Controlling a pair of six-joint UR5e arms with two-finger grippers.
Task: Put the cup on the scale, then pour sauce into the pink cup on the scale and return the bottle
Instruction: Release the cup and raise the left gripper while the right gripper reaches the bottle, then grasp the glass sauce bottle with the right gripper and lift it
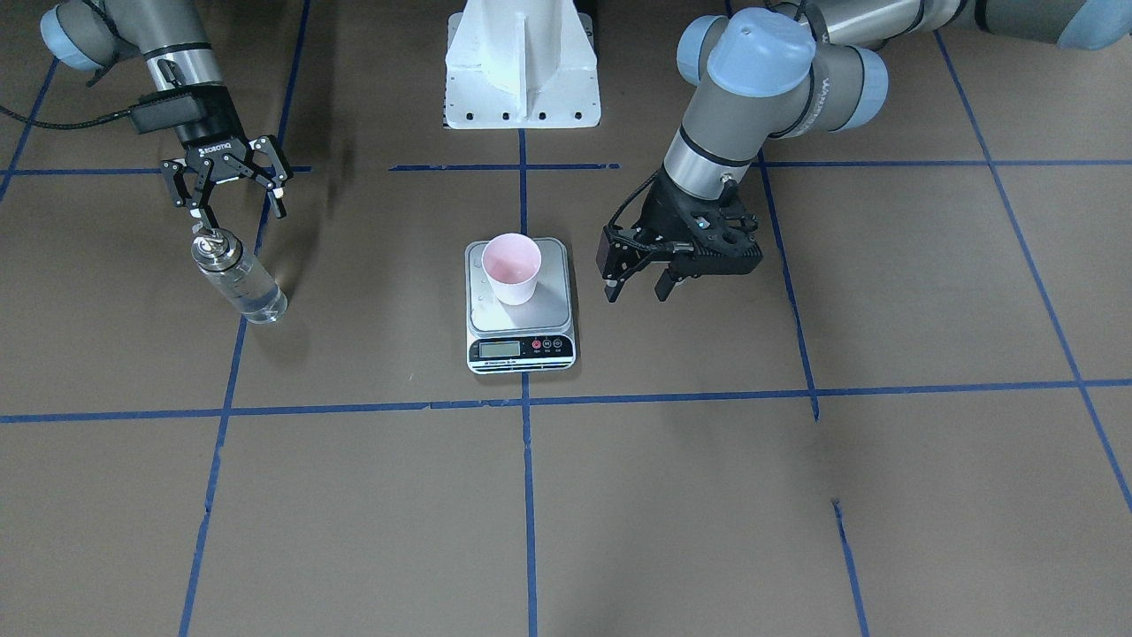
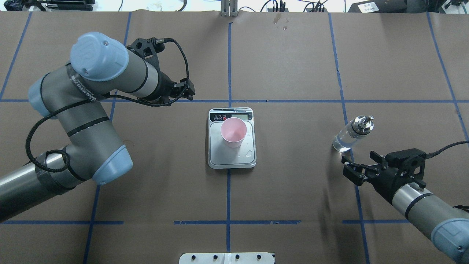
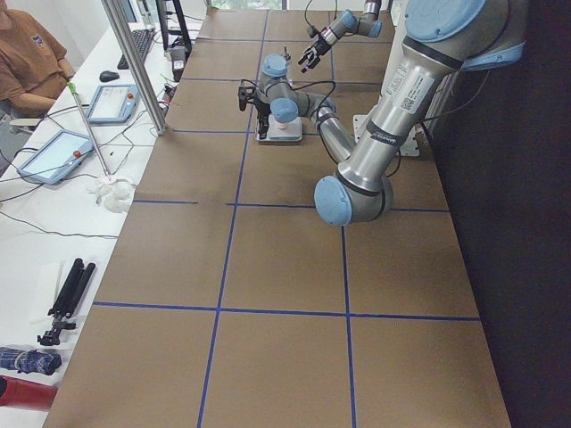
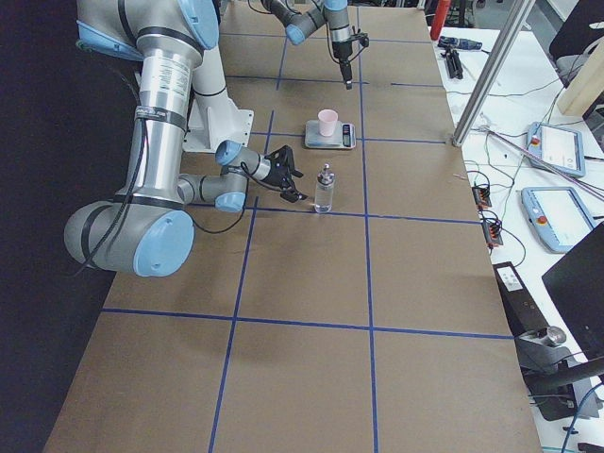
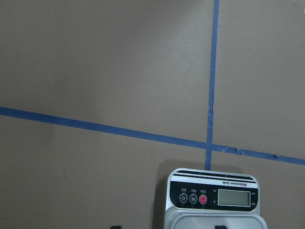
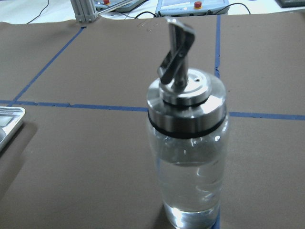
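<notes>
The bottle (image 2: 350, 135) stands just in front of the right end effector (image 2: 346, 169), whose fingers are spread apart.

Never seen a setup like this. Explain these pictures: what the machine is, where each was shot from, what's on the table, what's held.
These are two robot arms at a brown table, each ending in a two-finger pincer. Two pictures look down on the table, one from across it and one from behind the robot. Two are shot from the table's ends, and two come from cameras on the wrists. In the middle a pink cup stands on a small kitchen scale. A glass bottle of clear liquid, with a metal spout, stands upright on the robot's right. The right pincer is open close to it; the left pincer is open near the scale. Neither holds anything.
</notes>
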